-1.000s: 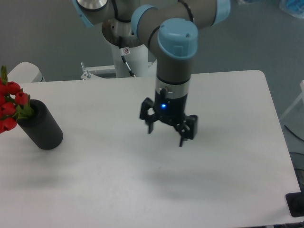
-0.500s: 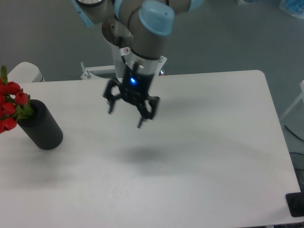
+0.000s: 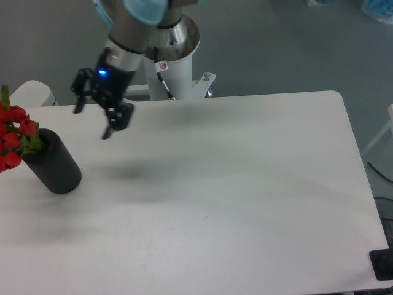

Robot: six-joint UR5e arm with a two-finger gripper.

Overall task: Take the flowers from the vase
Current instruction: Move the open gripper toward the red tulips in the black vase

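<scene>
Hanging above the far left part of the white table (image 3: 245, 184), the jaws (image 3: 93, 121) are spreading wide with nothing between them, their 2 dark fingers (image 3: 114, 123) pointing down and slightly toward the camera. A blue light is glowing on the wrist just above them, and the arm (image 3: 138, 24) is reaching in from its white pedestal (image 3: 175, 67) behind the table's far edge. The vase (image 3: 54, 162) is sitting on the table near its left edge, tilting toward the left in this view, well apart from the jaws and lower in the picture. The flowers (image 3: 13, 136) are sticking out of its mouth, partly cut off by the left border.
</scene>
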